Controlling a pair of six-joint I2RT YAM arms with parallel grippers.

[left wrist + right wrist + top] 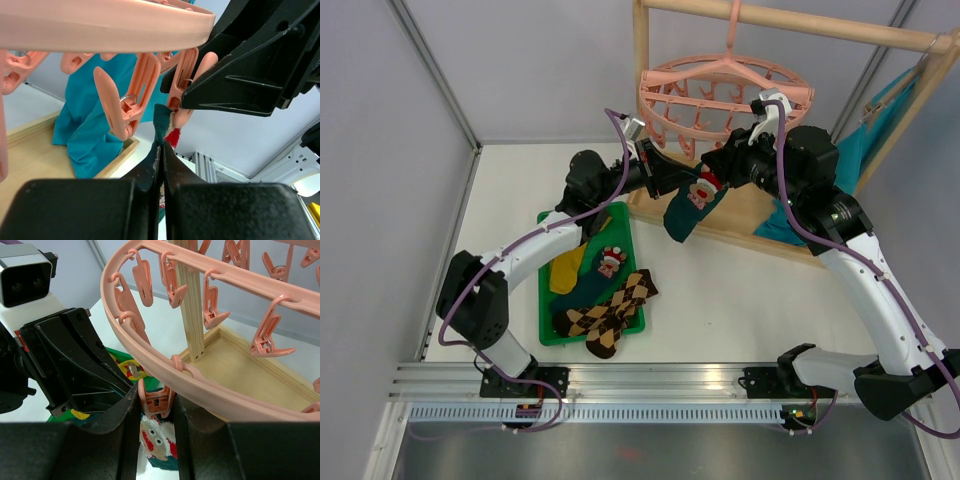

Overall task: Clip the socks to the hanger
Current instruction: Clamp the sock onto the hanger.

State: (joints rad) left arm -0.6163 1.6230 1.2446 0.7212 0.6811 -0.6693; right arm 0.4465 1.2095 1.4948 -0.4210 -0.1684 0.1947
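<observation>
The round pink hanger (724,92) hangs from the wooden rack. My left gripper (665,180) is shut on the top edge of a dark teal sock with a red-white Christmas figure (691,206) and holds it up under the hanger's near rim. In the left wrist view the sock's edge (161,119) sticks up from the closed fingers (163,150) beside a pink clip (176,102). My right gripper (156,395) is shut on that pink clip (158,401), fingers on both its sides, with the sock's figure (159,441) just below it.
A green tray (625,225) at the left holds another teal Christmas sock (604,266), a brown argyle pair (615,308) and a mustard sock (566,270). The wooden rack base (740,232) lies under the hanger. A turquoise cloth (872,128) hangs at the right.
</observation>
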